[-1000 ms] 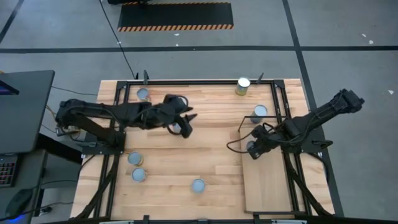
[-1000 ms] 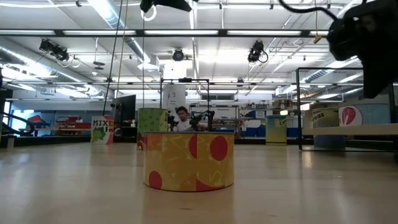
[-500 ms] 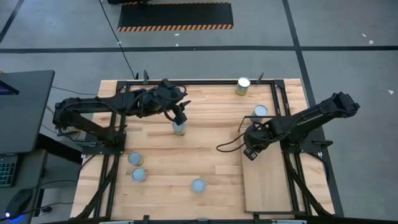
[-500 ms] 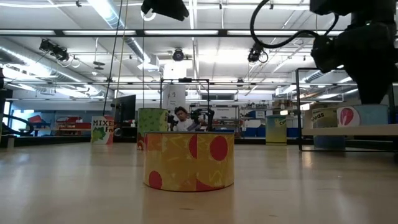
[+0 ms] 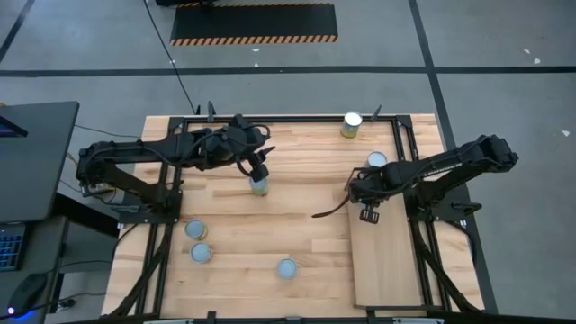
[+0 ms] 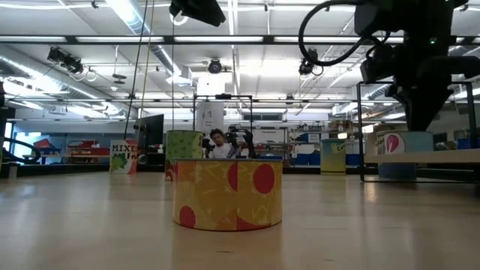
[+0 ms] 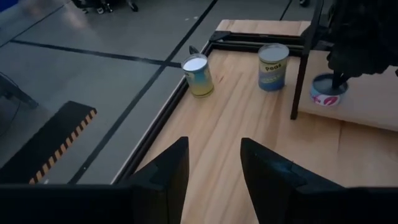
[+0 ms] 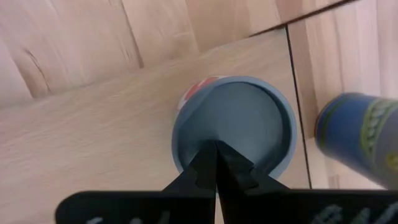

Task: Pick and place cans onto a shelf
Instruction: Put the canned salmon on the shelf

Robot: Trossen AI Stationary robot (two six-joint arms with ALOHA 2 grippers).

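Observation:
My right gripper [image 5: 361,191] is shut, fingers pointing down over a short can with a grey top and red-marked side [image 8: 233,127]. The can stands on the pale shelf board [image 5: 389,265], near its far left corner; it also shows in the left wrist view [image 7: 328,90]. A blue-labelled can [image 5: 376,160] stands just beyond it. My left gripper [image 5: 263,165] is open and empty, just past a can [image 5: 259,185] that stands upright on the table. My right gripper points its shut fingers [image 8: 205,165] down at the middle of the short can's top [image 8: 239,118]. I cannot tell whether the tips touch it. The can stands upright on the shelf board.
More cans stand on the table: one at the far left [image 5: 207,136], two at the near left [image 5: 194,229] [image 5: 200,253], one near the front middle [image 5: 286,267] and a yellowish one at the far edge [image 5: 351,124]. A black frame [image 5: 400,135] edges the table.
My left gripper has drawn back toward the table's far edge and left a can standing on the table where it was. My right gripper has moved toward the table's far edge along the shelf board's left side.

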